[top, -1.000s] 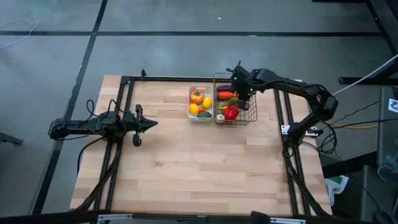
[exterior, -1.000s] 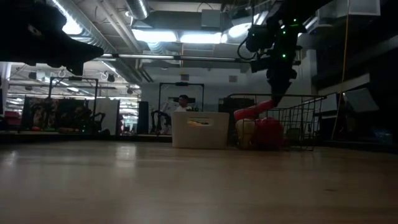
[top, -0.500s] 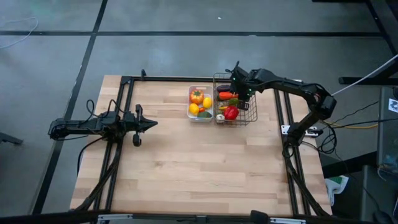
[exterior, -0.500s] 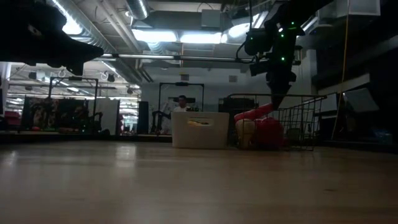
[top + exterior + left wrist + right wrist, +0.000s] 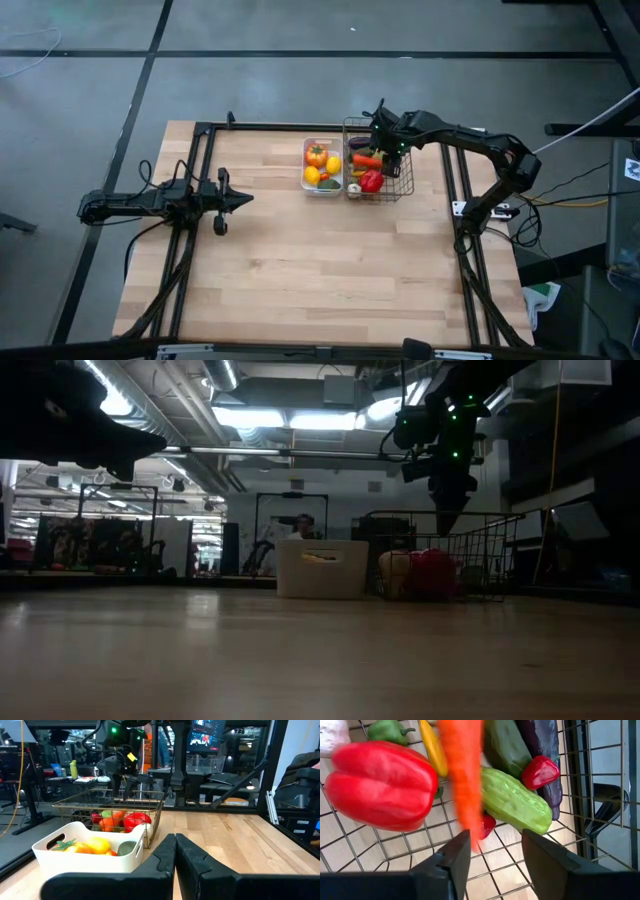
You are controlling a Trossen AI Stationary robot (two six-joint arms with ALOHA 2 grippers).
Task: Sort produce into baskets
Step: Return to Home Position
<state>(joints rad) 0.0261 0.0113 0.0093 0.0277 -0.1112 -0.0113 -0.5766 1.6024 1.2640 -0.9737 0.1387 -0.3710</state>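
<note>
1. The left arm stretches low over the table's left side, the left gripper (image 5: 243,199) with its jaws pressed together, empty.
2. The right arm reaches across, the right gripper (image 5: 381,140) pointing down above the wire basket (image 5: 405,186), jaws parted and gripping nothing. The carrot (image 5: 462,775) is inside beneath it.

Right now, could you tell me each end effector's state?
Left end effector: closed, empty, at the table's left.
Right end effector: open, holding nothing, over the gold wire basket.

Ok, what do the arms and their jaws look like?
Both the left arm and right arm are slim, dark and jointed, with black cables along them. Jaws are two matte black flat fingers. Green lights glow on the right wrist.
</note>
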